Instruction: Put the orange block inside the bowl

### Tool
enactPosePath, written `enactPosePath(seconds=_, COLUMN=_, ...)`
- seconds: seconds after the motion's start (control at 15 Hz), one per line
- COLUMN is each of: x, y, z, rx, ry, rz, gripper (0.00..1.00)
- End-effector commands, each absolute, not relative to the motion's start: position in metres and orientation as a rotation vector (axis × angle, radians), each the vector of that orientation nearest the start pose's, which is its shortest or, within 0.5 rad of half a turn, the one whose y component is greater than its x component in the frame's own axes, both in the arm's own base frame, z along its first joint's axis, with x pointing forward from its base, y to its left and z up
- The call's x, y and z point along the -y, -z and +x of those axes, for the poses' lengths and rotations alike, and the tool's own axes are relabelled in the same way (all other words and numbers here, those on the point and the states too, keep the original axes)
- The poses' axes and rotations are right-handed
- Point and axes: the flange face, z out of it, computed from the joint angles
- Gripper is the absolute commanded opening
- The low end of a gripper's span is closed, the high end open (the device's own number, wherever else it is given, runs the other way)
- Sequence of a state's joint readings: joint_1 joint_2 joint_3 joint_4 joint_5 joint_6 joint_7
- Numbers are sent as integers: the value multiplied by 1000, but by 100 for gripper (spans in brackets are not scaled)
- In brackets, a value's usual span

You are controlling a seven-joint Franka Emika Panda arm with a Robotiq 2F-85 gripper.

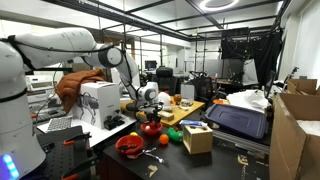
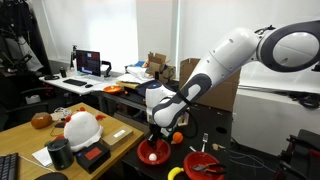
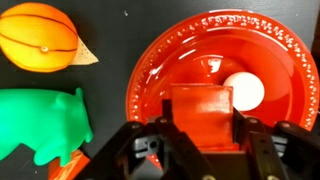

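In the wrist view my gripper (image 3: 200, 128) is shut on the orange block (image 3: 200, 108) and holds it upright between the fingers. It is right over the wide, shallow, bright red bowl (image 3: 165, 50). The block covers the near part of the bowl's inside. A round white object lies on the bowl's floor beside the block. In both exterior views the gripper (image 2: 155, 133) (image 1: 150, 110) hangs just above the bowl (image 2: 152, 153) (image 1: 150, 128) on the dark table.
An orange basketball-like ball (image 3: 38, 38) and a green toy (image 3: 40, 125) lie next to the bowl. A deeper red bowl (image 2: 205, 165) holding tools stands nearby. A cardboard box (image 1: 197, 137) and a white plush toy (image 1: 100, 100) stand on the table.
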State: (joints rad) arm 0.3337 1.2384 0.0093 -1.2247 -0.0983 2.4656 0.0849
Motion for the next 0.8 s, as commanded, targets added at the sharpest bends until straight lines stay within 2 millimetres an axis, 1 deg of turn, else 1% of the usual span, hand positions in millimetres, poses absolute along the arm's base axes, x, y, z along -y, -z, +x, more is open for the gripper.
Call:
enactPosePath(seconds=0.0, x=-241, y=-3, z=681, rx=533, ry=43, rz=-3194, gripper=26)
enactPosePath(seconds=0.27, x=-241, y=1, z=680, rx=525, ry=20, rz=-3183, gripper=26)
enactPosePath(seconds=0.33, x=-240, y=1, z=679, rx=521, ry=7, rz=-3185, gripper=28)
enactPosePath(seconds=0.4, x=-240, y=1, z=679, rx=519, ry=-2, rz=-3179, gripper=76)
enactPosePath(seconds=0.47, x=-239, y=1, z=679, rx=517, ry=-3, rz=-3175, gripper=77)
enactPosePath(seconds=0.6, x=-237, y=-1, z=681, rx=500, ry=3, rz=-3167, gripper=90)
enactPosePath(seconds=0.67, x=-236, y=-3, z=682, rx=484, ry=4, rz=-3149, gripper=98)
enactPosePath(seconds=0.73, x=-235, y=-6, z=683, rx=461, ry=-1, rz=-3133, gripper=100)
